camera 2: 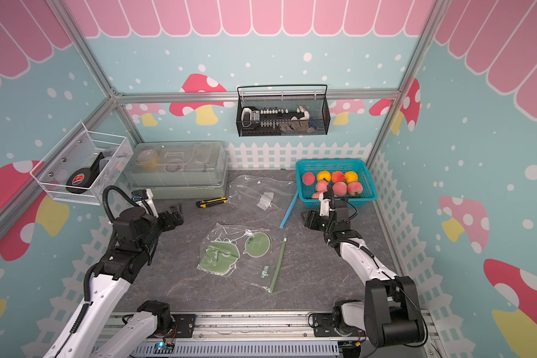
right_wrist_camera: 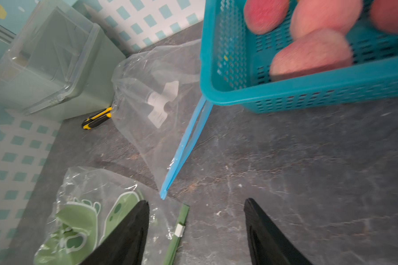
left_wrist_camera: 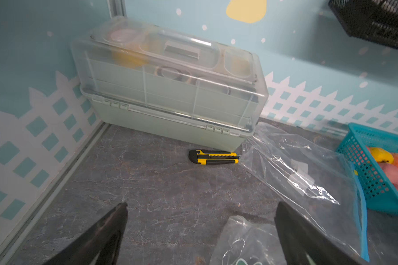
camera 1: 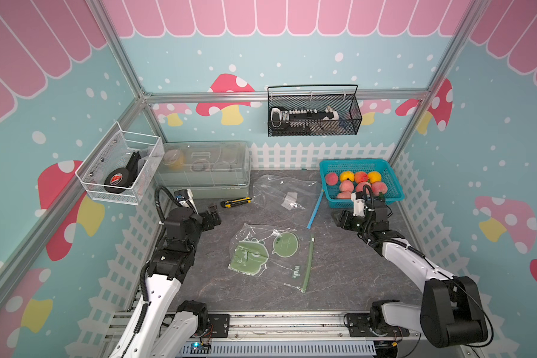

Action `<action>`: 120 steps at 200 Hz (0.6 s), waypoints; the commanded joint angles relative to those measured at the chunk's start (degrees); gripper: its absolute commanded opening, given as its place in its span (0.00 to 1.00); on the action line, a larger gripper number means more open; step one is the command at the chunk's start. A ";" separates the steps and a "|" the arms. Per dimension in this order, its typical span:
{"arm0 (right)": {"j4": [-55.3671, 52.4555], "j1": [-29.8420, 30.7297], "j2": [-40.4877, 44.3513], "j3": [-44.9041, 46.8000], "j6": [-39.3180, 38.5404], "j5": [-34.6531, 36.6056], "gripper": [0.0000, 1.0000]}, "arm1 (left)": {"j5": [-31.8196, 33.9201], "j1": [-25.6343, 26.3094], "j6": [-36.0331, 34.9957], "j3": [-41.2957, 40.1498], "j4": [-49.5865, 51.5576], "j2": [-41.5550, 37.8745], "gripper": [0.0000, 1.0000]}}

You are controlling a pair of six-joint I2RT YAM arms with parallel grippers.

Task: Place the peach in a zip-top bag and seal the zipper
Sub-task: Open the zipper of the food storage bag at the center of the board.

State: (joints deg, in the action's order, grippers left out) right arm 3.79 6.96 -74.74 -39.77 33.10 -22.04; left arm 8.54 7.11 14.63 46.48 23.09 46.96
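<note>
1. We're on the peaches first. A cluster of pink ones, the nearest peach among them, sits in the teal basket at the far right of the tabletop, mixed with two yellow fruits. None is in a bag yet.
2. The right gripper hovers low just in front of that basket. In its wrist view the fingers stand apart with nothing between them.
3. Across the table, the left gripper waits near the utility knife and the lidded storage box, its fingers spread wide and empty.
4. The frog-print zip-top bag lies flat mid-table between the arms. Its green zipper strip faces the right arm, with a white slider on it.
5. Behind it lies a clear zip-top bag. Its blue zipper strip runs up to the basket's near corner.
6. We judge the peach light, round and fuzzy, so grippy enough, though it could roll. A grasp from above across its widest part looks best, and the crowding neighbours leave little finger room.
7. The bag film looks thin, limp and slippery. The stiffer zipper strip is the place to pinch it. We cannot tell whether either mouth is sealed.
</note>
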 commanded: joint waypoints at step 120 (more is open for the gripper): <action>7.25 8.20 -22.38 -12.87 16.47 3.49 0.35 | -3.55 -1.97 -2.49 1.42 5.65 -2.05 0.99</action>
State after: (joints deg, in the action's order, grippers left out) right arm 9.56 14.44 -94.76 -49.84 46.87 -20.56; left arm 4.45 5.87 12.99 46.94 27.81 45.82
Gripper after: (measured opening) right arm 0.361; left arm 0.988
